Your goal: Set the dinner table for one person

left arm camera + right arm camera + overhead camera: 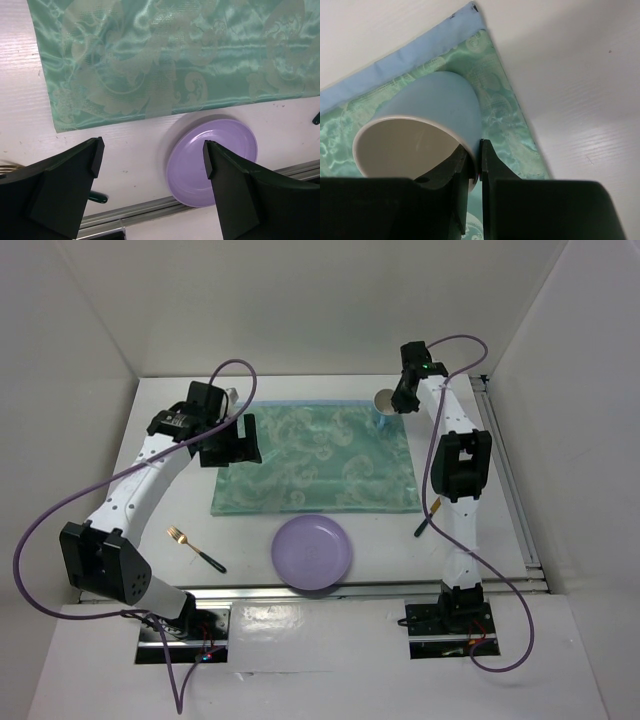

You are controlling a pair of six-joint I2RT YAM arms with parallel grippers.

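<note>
— Where does the dinner table (250, 540) lie relative to the two tools?

— Beneath both. The left gripper (154, 152) hangs over the left side of the green placemat (320, 455), jaws spread wide with nothing between them. The right gripper (475, 152) is at the placemat's far right corner, clamped on the wall of a pale blue cup (425, 100). The cup is tilted, its cream mouth turned toward the wrist camera. Whether its base touches the cloth cannot be told.

— And the count?

— One placemat, one purple plate (312, 552), one cup, one fork (195, 547) with a gold head and dark handle, and one dark-handled utensil (423, 528) half hidden by the right arm.

— How do they sit against the edges?

— The plate lies between the placemat's near hem and the metal rail (390, 587) at the table's near edge, close to both. The fork lies on bare white to the plate's left, well apart from it. The dark-handled utensil lies off the placemat's near right corner.

— Open room?

— Bare tabletop runs along the placemat's left, right and far sides. White walls (70, 360) close in the left, far and right.
</note>
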